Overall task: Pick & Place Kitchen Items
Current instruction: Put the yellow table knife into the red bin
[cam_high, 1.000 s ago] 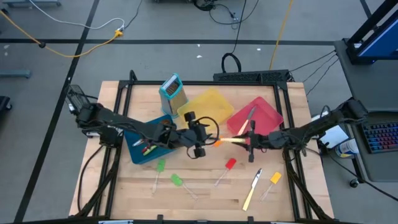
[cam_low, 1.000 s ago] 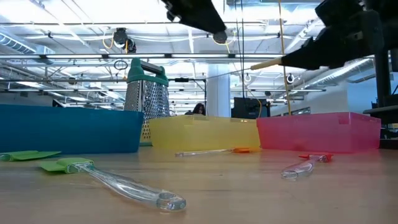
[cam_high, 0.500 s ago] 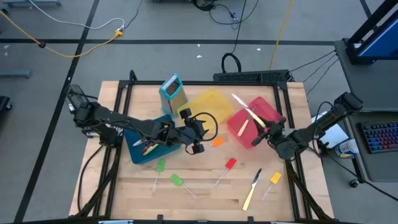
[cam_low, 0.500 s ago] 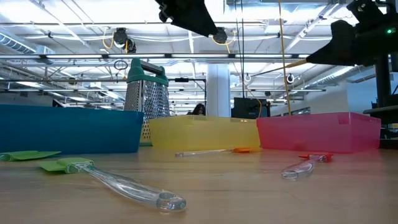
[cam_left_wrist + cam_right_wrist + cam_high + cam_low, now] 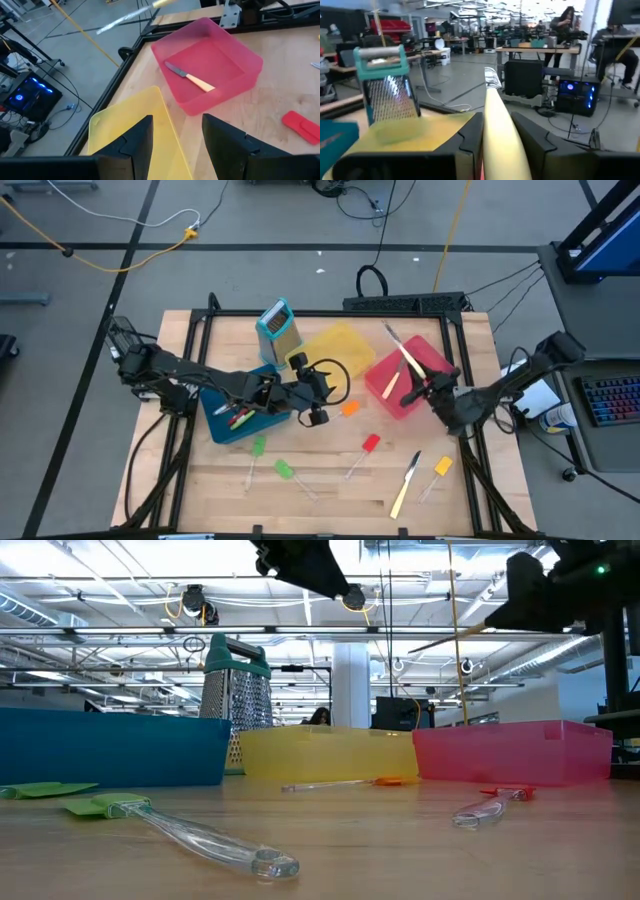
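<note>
- Gripping a cream-handled knife (image 5: pixel 402 357), right pincer (image 5: pixel 428 387) holds it raised over the red bin (image 5: pixel 436 358), blade toward 11 o'clock.
- Releasing tilted risks it bouncing out onto the table (image 5: pixel 330 485).
- Left pincer (image 5: pixel 318 406) open, empty, at yellow bin's (image 5: pixel 345 343) 7 o'clock.

From my station I see the wooden table (image 5: pixel 330 480) carrying three plastic bins in a rough row. The blue bin (image 5: pixel 232 408) sits toward the left, the yellow bin (image 5: pixel 335 348) in the middle and the red bin (image 5: pixel 425 362) on the right, the yellow and red ones nearly touching. A teal-framed box grater (image 5: pixel 278 328) stands upright just behind the blue and yellow bins. Beyond the table's far edge I see grey floor crossed by yellow and black cables (image 5: pixel 110 252). A keyboard (image 5: pixel 610 398) lies off to the right. My low camera looks into a lit workshop with ceiling trusses (image 5: pixel 120 635).
</note>
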Robot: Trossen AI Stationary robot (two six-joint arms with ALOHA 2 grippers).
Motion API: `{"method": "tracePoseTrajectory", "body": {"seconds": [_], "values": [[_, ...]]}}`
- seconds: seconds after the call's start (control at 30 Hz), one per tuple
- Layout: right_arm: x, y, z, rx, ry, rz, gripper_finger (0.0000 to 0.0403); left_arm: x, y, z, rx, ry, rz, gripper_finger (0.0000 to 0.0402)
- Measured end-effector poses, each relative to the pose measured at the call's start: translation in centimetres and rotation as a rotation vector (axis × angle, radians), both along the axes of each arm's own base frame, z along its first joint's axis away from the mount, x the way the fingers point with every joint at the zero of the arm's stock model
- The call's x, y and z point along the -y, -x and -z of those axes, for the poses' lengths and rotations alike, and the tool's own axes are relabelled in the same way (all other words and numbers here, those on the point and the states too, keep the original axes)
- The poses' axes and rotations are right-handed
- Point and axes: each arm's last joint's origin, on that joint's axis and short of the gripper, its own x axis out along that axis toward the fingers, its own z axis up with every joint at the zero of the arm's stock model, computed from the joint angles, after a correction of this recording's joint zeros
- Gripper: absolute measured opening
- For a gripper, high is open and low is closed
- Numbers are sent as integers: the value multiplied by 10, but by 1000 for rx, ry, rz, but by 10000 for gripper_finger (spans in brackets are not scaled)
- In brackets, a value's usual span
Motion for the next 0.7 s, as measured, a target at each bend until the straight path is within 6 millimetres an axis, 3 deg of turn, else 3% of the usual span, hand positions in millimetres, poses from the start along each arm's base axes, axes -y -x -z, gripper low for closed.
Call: {"method": "tracePoseTrajectory", "body": {"seconds": [0.47,0.57,0.7], "values": [[-35,-70,-72,-217,123,15,75,-2,0,0,2,2,-5,175],[-39,-76,-73,-230,130,14,76,-2,0,0,1,2,-5,175],[-42,-80,-59,-202,114,15,76,-2,0,0,-1,2,-5,175]]}}
